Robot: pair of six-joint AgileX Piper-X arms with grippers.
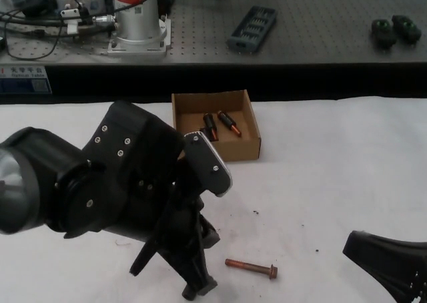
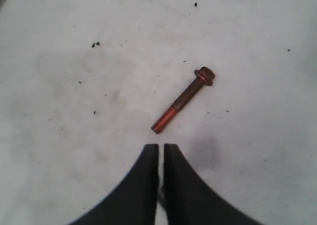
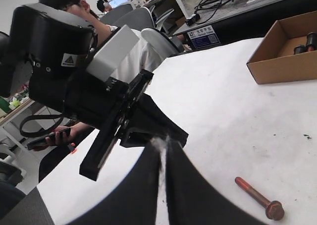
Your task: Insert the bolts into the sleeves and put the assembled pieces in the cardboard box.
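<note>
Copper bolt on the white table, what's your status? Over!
Left gripper shut, empty, near the copper-coloured metal bolt. Right gripper shut, empty. Bolt lies loose on the white table, no sleeve on it. Nothing in the way.

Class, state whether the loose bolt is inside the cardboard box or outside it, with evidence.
Outside. The bolt lies flat on the white table, apart from the cardboard box, just ahead of the shut left gripper.
</note>
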